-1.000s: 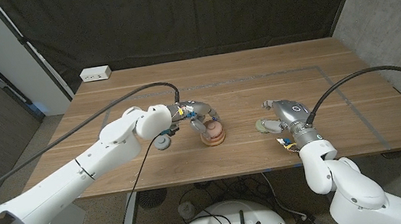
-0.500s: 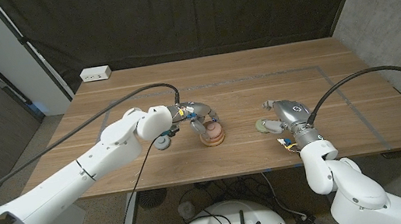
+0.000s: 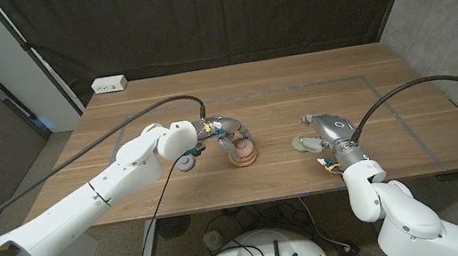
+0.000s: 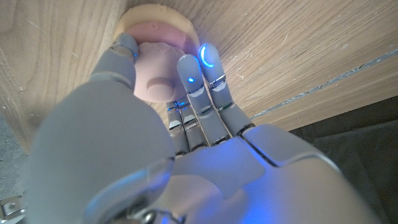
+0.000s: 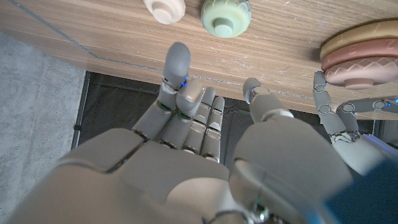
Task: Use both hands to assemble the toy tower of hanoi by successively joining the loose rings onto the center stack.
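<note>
My left hand [image 3: 228,133] is curling over the stack [image 3: 243,151] at the middle of the table [image 3: 297,100], fingers [image 4: 198,78] wrapping the pink ring [image 4: 158,68] on top of the tan base ring [image 4: 155,15]. I am gripping that pink ring. My right hand [image 3: 324,131] is waiting near the table's front edge, fingers apart and holding nothing, just beside a green ring [image 5: 226,15] and a cream ring [image 5: 165,9]. A grey ring [image 3: 185,163] is lying beside my left wrist.
</note>
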`<state>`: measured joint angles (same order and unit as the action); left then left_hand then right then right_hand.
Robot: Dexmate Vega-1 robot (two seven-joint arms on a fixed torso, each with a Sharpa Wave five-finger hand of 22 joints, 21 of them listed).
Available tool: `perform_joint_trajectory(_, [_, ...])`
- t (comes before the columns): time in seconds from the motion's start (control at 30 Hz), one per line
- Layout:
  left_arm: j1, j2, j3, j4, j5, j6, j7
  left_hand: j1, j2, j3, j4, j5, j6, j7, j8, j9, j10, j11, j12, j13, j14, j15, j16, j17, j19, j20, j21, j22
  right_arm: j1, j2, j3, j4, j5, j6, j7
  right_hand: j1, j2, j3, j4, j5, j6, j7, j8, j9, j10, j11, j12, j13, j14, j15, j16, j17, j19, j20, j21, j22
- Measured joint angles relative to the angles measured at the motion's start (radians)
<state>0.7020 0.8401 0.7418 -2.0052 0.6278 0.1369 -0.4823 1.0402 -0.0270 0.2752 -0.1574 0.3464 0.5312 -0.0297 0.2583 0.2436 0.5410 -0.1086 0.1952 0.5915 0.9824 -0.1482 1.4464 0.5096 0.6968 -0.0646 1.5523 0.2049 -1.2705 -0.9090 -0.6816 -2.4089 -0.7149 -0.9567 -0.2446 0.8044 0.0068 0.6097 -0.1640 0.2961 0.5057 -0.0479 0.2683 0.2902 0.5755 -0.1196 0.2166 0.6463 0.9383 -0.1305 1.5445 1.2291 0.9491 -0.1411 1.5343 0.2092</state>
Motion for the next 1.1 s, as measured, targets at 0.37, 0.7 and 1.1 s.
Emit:
perform_joint_trajectory(0.37, [-0.002,0.006,0.001,-0.003,0.012,0.005,-0.005,-0.054,-0.007,-0.010,0.011,0.001,-0.139,0.019,-0.054,-0.002,-0.117,-0.002,-0.022,-0.006,-0.034,0.012,-0.019,0.000,-0.032,0.004,-0.015,-0.005,0.005,0.001,-0.003,0.000,0.000,-0.002,-0.002,0.000,0.000,0.000,0.000,0.000,0.004,0.004,0.000,0.000,0.000,0.000,0.000,0.000,0.000,0.000,0.000,0.000,0.000,0.000,0.000,0.000])
perform_joint_trajectory(0.7, [-0.002,0.013,-0.002,-0.010,0.021,0.006,-0.006,-0.079,-0.023,-0.023,0.007,0.001,-0.247,0.047,-0.069,-0.007,-0.226,0.034,-0.022,-0.017,-0.072,0.025,-0.034,-0.005,-0.069,0.003,-0.027,-0.005,0.011,0.004,-0.008,0.003,-0.002,-0.003,-0.002,0.000,0.000,0.000,0.000,0.000,0.004,0.004,0.000,0.000,0.000,0.000,0.000,0.000,0.000,0.000,0.000,0.000,0.000,0.000,0.000,0.000])
perform_joint_trajectory(1.1, [0.011,0.026,-0.020,-0.022,0.009,0.004,-0.005,-0.083,-0.027,-0.027,0.011,-0.003,-0.248,0.048,-0.069,-0.012,-0.234,0.042,-0.017,-0.017,-0.090,0.029,-0.043,-0.005,-0.077,0.005,-0.030,-0.005,0.022,0.006,-0.017,0.003,-0.012,-0.010,0.006,0.000,0.000,0.000,0.000,0.000,0.003,0.003,0.000,0.000,0.000,0.000,0.000,0.000,0.000,0.000,0.000,0.000,0.000,0.000,0.000,0.000])
